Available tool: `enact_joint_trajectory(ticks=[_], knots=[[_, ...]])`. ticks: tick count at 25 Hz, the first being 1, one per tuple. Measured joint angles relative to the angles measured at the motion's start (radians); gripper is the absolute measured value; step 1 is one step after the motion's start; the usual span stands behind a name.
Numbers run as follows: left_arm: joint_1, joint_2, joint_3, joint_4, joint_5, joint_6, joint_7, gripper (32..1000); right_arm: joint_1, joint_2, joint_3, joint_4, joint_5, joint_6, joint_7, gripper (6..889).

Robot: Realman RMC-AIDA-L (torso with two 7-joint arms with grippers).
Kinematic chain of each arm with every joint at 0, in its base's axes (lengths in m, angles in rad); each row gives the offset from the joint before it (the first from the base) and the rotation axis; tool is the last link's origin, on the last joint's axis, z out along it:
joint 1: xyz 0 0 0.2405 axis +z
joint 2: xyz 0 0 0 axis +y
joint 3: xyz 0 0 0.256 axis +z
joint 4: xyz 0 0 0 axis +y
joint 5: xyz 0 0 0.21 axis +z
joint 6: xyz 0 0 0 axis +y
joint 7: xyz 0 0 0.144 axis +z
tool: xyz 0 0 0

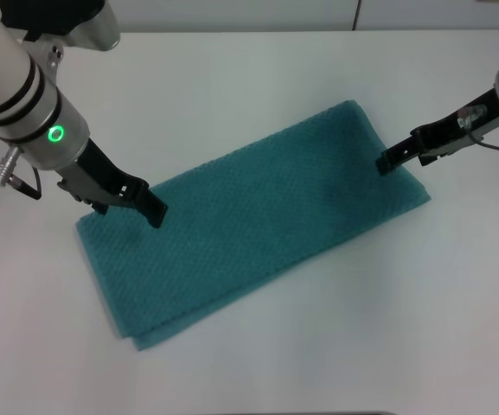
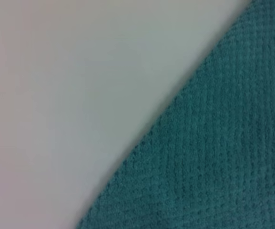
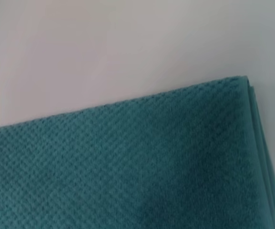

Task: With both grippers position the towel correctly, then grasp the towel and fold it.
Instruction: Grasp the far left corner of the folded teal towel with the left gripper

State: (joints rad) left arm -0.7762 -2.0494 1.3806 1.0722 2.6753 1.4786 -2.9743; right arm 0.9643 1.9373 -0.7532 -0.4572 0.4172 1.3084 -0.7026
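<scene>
Our left pincer [image 1: 150,210] and right pincer [image 1: 387,162] sit at opposite ends of the towel [image 1: 258,220]; neither grips it. Pinching only the top layer could leave the fold uneven.

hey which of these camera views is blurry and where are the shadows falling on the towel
Left wrist view: soft, the towel weave smeared. Right wrist view: sharper, layered edge readable, a dim patch across the cloth. Head view: crisp, faint shadows under the left claw and beside the right claw; no glare on the table.
</scene>
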Motion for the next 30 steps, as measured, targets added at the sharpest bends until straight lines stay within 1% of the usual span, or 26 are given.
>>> enact_joint_trajectory(ticks=[9, 15, 19, 23, 27, 30], knots=[[-0.001, 0.0000, 0.000, -0.007, 0.000, -0.005, 0.000, 894, 0.001, 0.001, 0.000, 0.000, 0.000, 0.000, 0.000, 843], [-0.002, 0.0001, 0.000, -0.008, 0.000, -0.009, 0.001, 894, 0.001, 0.002, -0.011, 0.000, 0.000, 0.000, 0.000, 842], [-0.002, 0.0028, 0.000, -0.012, 0.009, -0.023, 0.001, 894, 0.001, 0.002, -0.012, 0.000, 0.000, 0.000, 0.000, 842], [-0.007, 0.0066, 0.000, -0.049, 0.027, -0.052, 0.006, 893, 0.000, 0.001, -0.012, 0.000, 0.000, 0.000, 0.000, 842], [-0.015, 0.0070, 0.000, -0.086, 0.074, -0.080, 0.014, 893, 0.000, 0.001, -0.012, 0.000, 0.000, 0.000, 0.000, 841], [-0.021, 0.0073, 0.001, -0.115, 0.088, -0.109, 0.026, 893, 0.000, 0.001, -0.012, 0.000, 0.000, 0.000, 0.000, 841]])
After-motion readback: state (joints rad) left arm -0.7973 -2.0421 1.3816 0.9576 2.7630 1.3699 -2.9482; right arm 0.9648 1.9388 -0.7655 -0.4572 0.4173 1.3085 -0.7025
